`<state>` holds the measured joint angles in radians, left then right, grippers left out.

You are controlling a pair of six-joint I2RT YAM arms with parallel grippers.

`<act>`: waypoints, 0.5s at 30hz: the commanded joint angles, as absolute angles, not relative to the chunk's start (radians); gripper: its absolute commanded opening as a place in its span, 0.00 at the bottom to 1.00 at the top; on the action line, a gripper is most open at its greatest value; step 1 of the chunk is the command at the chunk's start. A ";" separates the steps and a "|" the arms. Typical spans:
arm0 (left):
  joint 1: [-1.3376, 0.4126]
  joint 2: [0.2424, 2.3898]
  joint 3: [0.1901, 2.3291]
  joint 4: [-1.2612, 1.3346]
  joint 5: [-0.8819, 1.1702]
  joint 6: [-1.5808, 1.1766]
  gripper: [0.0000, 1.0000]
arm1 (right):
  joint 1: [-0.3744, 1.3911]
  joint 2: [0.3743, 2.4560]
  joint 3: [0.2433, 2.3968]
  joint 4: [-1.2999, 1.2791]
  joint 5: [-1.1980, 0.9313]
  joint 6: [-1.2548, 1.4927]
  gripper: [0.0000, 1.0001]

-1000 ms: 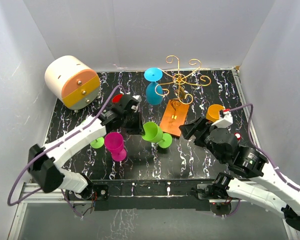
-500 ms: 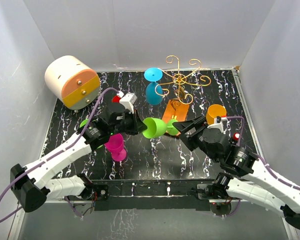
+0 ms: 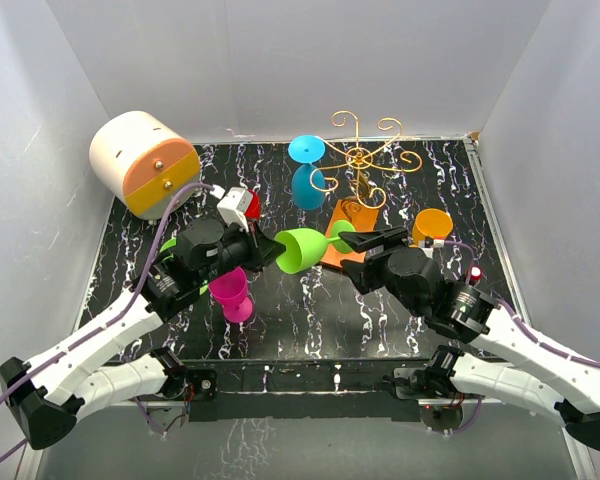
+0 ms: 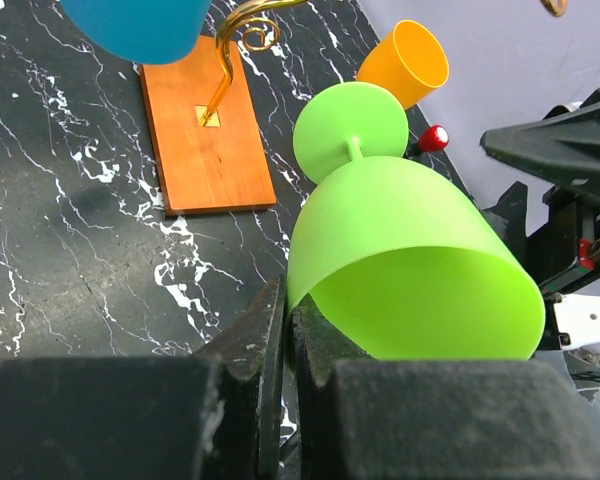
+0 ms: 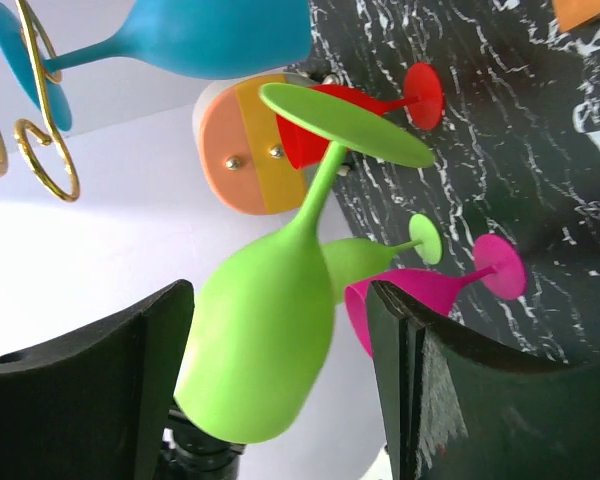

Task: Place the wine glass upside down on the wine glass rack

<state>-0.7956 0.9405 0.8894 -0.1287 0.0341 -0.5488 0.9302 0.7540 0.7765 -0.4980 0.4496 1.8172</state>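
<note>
My left gripper (image 3: 272, 250) is shut on the rim of a lime green wine glass (image 3: 300, 250) and holds it on its side above the table, foot pointing right. In the left wrist view my fingers (image 4: 285, 300) pinch the bowl's edge (image 4: 410, 270). My right gripper (image 3: 355, 250) is open, its jaws facing the glass's foot (image 5: 345, 125) without touching it. The gold wire rack (image 3: 360, 158) stands at the back on its orange-brown base (image 3: 342, 222), and a blue wine glass (image 3: 308, 175) hangs upside down on it.
A cream-and-orange cylinder (image 3: 145, 165) sits at the back left. A pink glass (image 3: 230, 290) stands below the left arm. A second green glass (image 5: 365, 262) stands beside it. There is a red glass (image 3: 250, 205) behind the left wrist and an orange glass (image 3: 432, 225) at the right.
My left gripper has lifted the green glass off the table and turned it on its side. My right gripper has moved left and up to the glass's foot.
</note>
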 commanded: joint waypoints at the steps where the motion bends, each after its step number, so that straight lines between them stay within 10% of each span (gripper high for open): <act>1: -0.799 0.908 0.858 -0.065 0.063 -0.540 0.00 | 0.929 0.763 0.770 -0.376 0.463 1.901 0.67; 15: -0.799 0.898 0.822 -0.021 0.147 -0.570 0.00 | 0.876 0.805 0.717 -0.322 0.406 1.959 0.60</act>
<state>-0.7956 0.9260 0.8349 -0.0605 0.1177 -0.5617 0.8967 0.8211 0.7227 -0.4061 0.3904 1.9514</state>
